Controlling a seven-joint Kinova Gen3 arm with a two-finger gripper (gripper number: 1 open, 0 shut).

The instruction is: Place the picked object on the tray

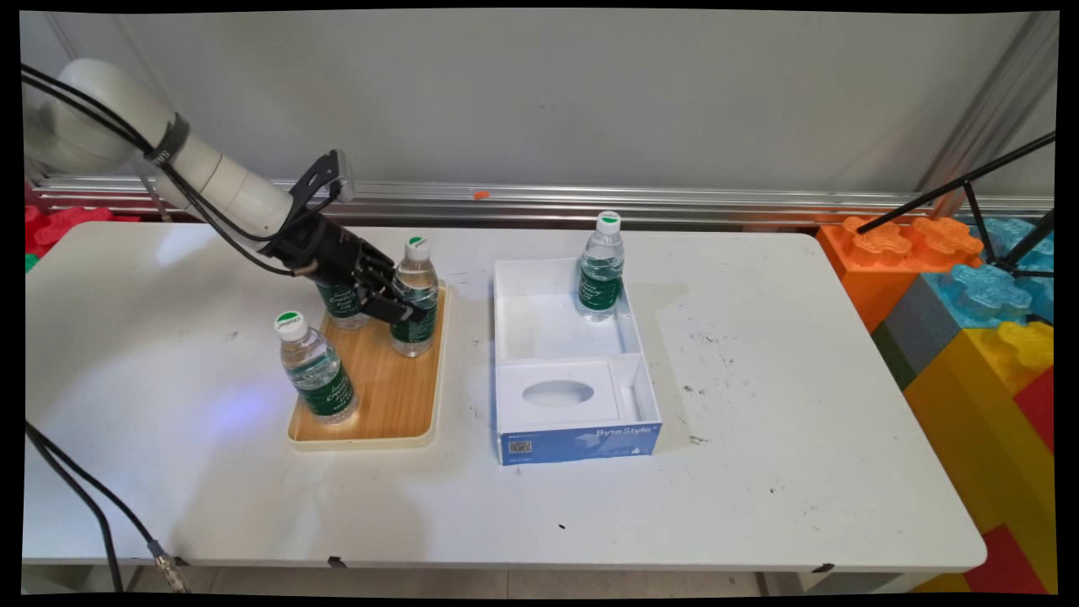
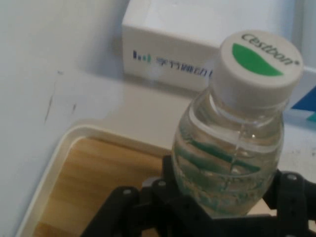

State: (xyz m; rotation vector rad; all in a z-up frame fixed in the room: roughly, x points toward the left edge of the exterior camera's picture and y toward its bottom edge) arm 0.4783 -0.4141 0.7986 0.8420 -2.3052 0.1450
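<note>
The bottle (image 1: pixel 416 297) in the gripper (image 1: pixel 396 297) is a small clear plastic water bottle with a white cap bearing a green leaf-shaped mark and a green label round its lower half. In the hand view this bottle (image 2: pixel 232 148) fills the right of the frame, its cap at the upper right and water showing through its ribbed shoulder. It stands upright on the far right part of a wooden tray (image 1: pixel 389 388) with a cream rim, left of centre in the main view.

The white arm (image 1: pixel 169 156) comes down from the upper left of the frame, sloping toward the centre, with black cables along it. The black gripper (image 2: pixel 222 207) is tilted downward and to the right, and its fingers sit on either side of the bottle's body at label height, closed narrowly against it. In the hand view the black linkage wraps the bottle's base from the bottom edge.

A second bottle (image 1: pixel 343 303) stands just behind the gripper on the tray's far left part, mostly hidden by it. A third bottle (image 1: pixel 317 369) stands on the tray's near left corner. To the right of the tray, at the frame's centre, lies an open white box (image 1: pixel 573 379) with a blue front; a fourth bottle (image 1: pixel 601 270) stands in its far right corner. All rest on the white table (image 1: pixel 801 421).
</note>
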